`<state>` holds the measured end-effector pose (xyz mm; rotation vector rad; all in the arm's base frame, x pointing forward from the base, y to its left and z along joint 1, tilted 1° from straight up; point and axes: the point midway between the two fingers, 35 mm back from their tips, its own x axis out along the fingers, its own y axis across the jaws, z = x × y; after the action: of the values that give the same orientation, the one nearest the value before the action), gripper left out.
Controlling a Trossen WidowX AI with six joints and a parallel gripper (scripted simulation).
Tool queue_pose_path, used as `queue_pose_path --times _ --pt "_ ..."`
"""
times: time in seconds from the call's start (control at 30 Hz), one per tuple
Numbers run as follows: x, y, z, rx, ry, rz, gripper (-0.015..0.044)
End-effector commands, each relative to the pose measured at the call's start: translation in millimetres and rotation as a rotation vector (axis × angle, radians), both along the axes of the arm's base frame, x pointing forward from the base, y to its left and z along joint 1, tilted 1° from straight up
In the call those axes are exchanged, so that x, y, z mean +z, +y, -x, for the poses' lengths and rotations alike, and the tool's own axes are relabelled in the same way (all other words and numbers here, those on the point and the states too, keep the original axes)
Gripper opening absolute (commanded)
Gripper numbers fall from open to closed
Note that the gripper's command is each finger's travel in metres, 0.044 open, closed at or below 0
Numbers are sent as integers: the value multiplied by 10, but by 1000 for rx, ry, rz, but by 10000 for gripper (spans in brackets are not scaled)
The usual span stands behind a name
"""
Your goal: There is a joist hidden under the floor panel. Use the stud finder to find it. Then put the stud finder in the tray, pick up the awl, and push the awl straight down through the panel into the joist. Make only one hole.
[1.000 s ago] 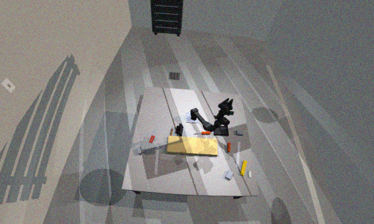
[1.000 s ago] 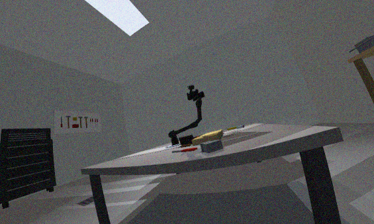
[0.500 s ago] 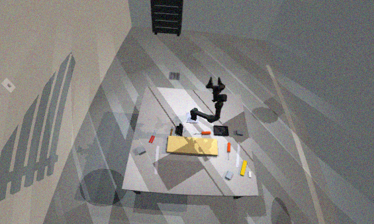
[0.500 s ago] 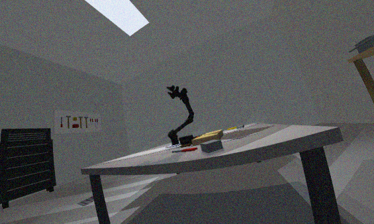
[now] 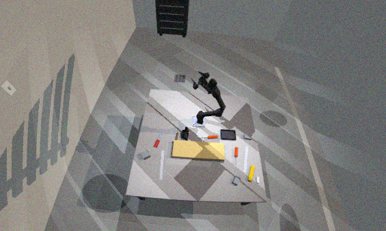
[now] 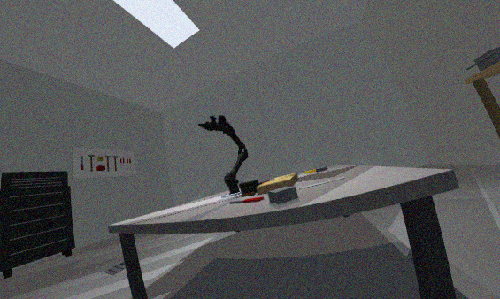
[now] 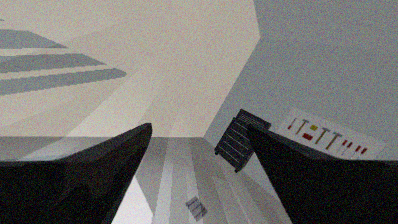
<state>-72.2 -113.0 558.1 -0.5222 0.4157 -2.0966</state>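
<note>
The yellow floor panel point(image 5: 189, 152) point(image 6: 278, 182) lies well apart from the gripper point(image 5: 196, 76) point(image 6: 205, 122) point(image 7: 200, 125), which hangs wide open and empty, pointing away. A low swing back could topple the black device point(image 5: 184, 133) point(image 6: 250, 187), probably the stud finder, beside the panel; lookalike orange-handled tools point(image 5: 212, 137) could cause a wrong pick.

Panel point(image 5: 197, 152) point(image 6: 278, 182) like pale wood; fingers point(image 5: 193, 83) point(image 6: 203, 126) matt black.
</note>
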Motion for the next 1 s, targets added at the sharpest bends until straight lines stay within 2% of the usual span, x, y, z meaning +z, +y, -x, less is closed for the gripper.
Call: queue_pose_path --times 0.0,0.23,0.47,0.67,0.8,0.97 --pt "-315 -554 -122 119 103 -221 440" --pt "-1051 -1372 -616 389 384 -604 440" --pt "-1928 -1793 -1330 721 744 -918 440" --pt "-2735 -1780 -1974 1038 1049 -1120 440" --pt "-3059 -1684 -2214 1179 1193 -1184 440" --pt "-3687 -1350 -2635 1512 1566 -1249 440"
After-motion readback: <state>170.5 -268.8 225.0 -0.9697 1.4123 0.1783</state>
